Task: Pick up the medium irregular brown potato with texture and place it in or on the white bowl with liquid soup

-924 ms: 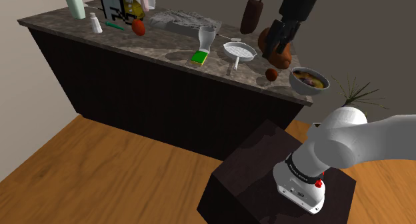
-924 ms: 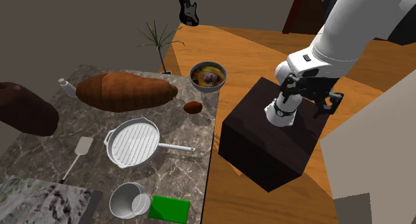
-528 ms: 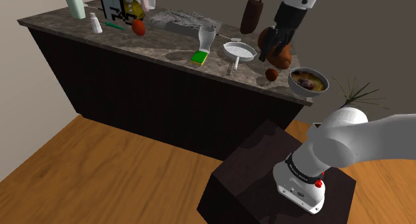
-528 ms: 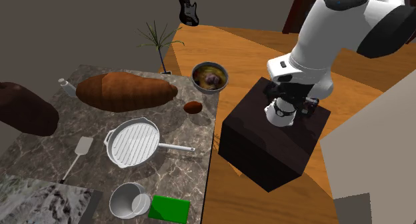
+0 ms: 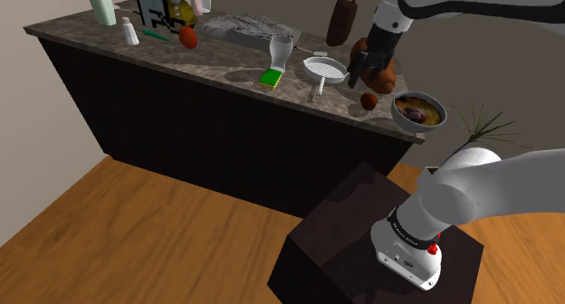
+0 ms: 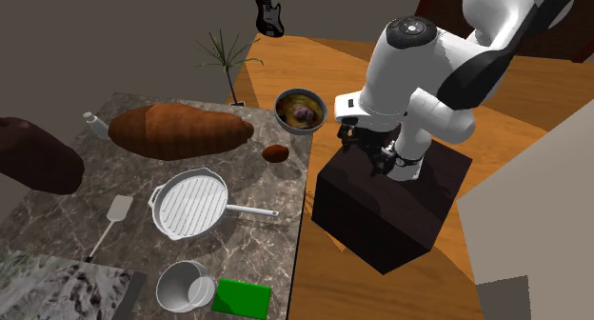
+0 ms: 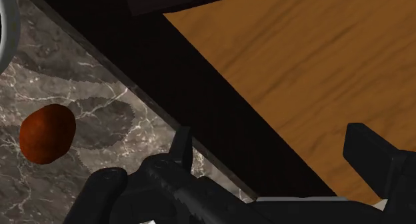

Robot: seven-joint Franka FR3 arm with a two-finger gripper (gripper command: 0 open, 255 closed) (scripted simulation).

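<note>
Could shut on air or shove the small brown potato (image 7: 47,133) along the counter (image 7: 100,83) toward its edge, given a spot off beyond one finger of the jaws instead of between them; could clip the bowl of soup (image 5: 407,118) near the jaws on a careless swing. Spread wide at the jaws, clasping nothing, touching nothing, poised over the counter's edge and the wood floor (image 7: 300,56).

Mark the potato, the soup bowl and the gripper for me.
potato (image 7: 47,133): wrist view, its middle.
bowl (image 5: 403,118): shoulder view, its outer wall.
gripper (image 7: 273,146): wrist view, midway between its open fingertips.
</note>
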